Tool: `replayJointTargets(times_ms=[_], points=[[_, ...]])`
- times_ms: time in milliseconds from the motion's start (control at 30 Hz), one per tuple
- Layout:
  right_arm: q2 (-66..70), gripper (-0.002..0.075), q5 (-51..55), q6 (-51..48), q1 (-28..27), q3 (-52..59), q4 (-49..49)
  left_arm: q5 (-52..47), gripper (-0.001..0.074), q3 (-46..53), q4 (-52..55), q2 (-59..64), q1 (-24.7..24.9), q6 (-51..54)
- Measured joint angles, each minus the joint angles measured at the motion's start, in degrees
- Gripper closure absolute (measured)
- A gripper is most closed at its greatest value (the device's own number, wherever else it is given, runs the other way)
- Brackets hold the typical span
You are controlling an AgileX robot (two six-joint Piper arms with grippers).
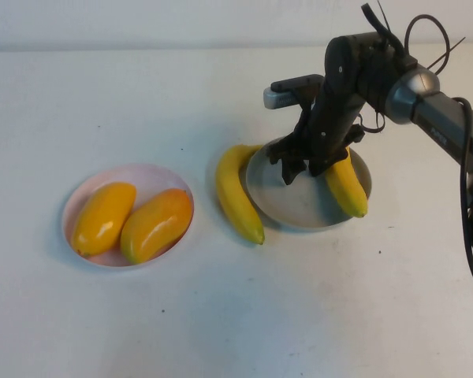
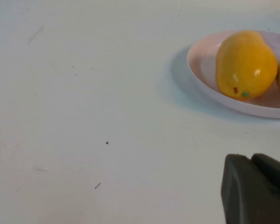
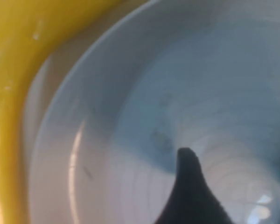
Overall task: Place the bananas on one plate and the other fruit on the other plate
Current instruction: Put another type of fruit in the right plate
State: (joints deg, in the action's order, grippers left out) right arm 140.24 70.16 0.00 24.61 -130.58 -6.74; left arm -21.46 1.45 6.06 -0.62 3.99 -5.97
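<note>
The grey-blue plate sits right of centre. One banana lies in it on its right side. The bigger banana lies on the table against the plate's left rim; it also shows in the right wrist view beside the plate. My right gripper hovers just over the plate's left half, open and empty. The pale pink plate at the left holds both mango-like fruits. My left gripper is out of the high view, shut, near the pink plate and a mango.
The table is white and bare around the two plates. The right arm and its cables reach in from the right edge.
</note>
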Motion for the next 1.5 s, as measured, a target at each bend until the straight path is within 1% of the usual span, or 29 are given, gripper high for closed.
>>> replayJointTargets(times_ms=[167, 400, 567, 867, 1500], points=[[-1.5, 0.0335, 0.3, 0.0, 1.5, 0.0, -2.5, 0.0, 0.0737, 0.0, 0.0, 0.0, 0.0, 0.0], [-4.7, 0.0336, 0.5, 0.0, 8.0, -0.7, -5.4, 0.0, 0.0737, 0.0, 0.0, 0.0, 0.0, 0.0], [-4.1, 0.0335, 0.6, 0.0, 10.0, -0.7, -5.6, 0.0, 0.0737, 0.0, 0.0, 0.0, 0.0, 0.0], [-3.5, 0.0335, 0.6, 0.0, 10.3, -0.7, -2.5, 0.0, 0.0737, 0.0, 0.0, 0.0, 0.0, 0.0], [-1.4, 0.0335, 0.6, 0.0, 11.0, -0.7, -4.4, 0.0, 0.0737, 0.0, 0.0, 0.0, 0.0, 0.0]])
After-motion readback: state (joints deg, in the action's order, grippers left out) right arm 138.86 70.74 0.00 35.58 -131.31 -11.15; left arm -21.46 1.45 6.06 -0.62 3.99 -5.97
